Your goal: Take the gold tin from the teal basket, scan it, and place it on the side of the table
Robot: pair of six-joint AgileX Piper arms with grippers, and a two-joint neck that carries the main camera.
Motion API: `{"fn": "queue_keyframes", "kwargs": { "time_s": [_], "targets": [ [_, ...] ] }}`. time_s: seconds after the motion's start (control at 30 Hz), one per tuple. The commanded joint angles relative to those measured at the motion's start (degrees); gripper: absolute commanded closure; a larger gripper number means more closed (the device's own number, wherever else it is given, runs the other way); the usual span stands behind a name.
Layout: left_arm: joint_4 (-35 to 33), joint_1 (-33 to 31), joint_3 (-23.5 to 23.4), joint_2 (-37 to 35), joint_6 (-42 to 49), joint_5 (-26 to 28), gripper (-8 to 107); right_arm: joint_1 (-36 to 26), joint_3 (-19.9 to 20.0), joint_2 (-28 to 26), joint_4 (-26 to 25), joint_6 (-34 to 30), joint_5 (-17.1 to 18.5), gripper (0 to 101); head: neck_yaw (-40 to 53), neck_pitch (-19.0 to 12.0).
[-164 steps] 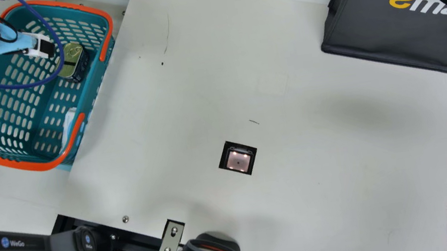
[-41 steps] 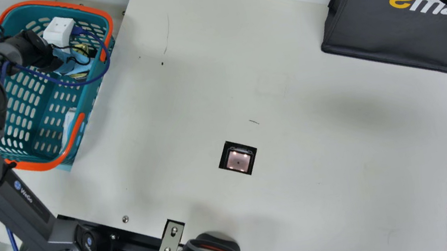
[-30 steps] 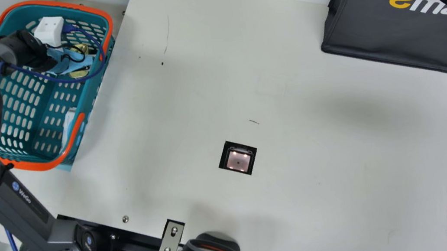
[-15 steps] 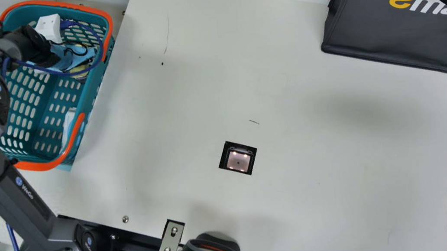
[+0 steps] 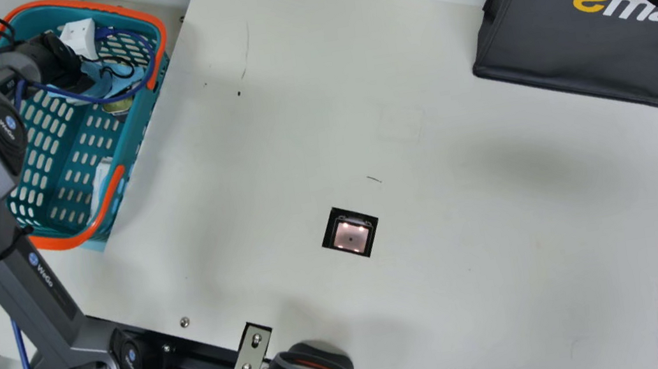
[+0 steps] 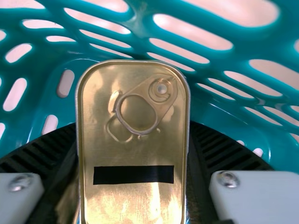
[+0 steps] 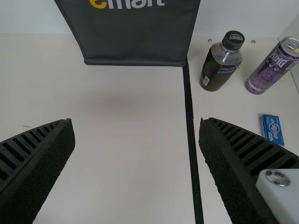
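Inside the orange-rimmed, slotted teal plastic basket (image 5: 160, 47), the left gripper (image 6: 133, 135) grasps the rounded-corner gold metal ring-pull tin (image 6: 140, 200) by opposite sides, probably leaving its lid uncovered for scanning, while the right gripper (image 7: 137, 126), fingers parted, hangs well apart from the basket, presumably unneeded for the lift.

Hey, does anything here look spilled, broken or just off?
Nothing looks spilled or broken. The gold tin looks intact, though a black strip across its lid seems added. One stray dark mark shows near the scanner window.
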Motion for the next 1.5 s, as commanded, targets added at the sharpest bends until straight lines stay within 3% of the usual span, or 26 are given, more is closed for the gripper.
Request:
{"fn": "queue_keyframes", "kwargs": {
  "time_s": [0.0, 0.17, 0.9, 1.23, 1.47],
  "targets": [
    [-0.2, 0.0, 0.4, -0.6, 0.4, 0.1, 76, 0.0, 0.0, 0.0, 0.0, 0.0, 0.0, 6, 0.1, -1.7],
    [-0.7, 0.2, 2.4, -3.2, 1.2, 0.5, 107, 0.0, 0.0, 0.0, 0.0, 0.0, 0.0, 6, 0.1, -1.7],
    [-1.7, 3.3, 15.9, -17.3, 4.5, 0.8, 107, 0.0, 0.0, 0.0, 0.0, 0.0, 0.0, 6, 0.1, -1.7],
    [-1.0, 4.0, 18.0, -22.9, 4.2, 1.8, 107, 0.0, 0.0, 0.0, 0.0, 0.0, 0.0, 6, 0.1, -1.7],
    [0.4, 3.8, 17.4, -29.5, 2.8, 5.7, 107, 0.0, 0.0, 0.0, 0.0, 0.0, 0.0, 6, 0.1, -1.7]
  ]
}}
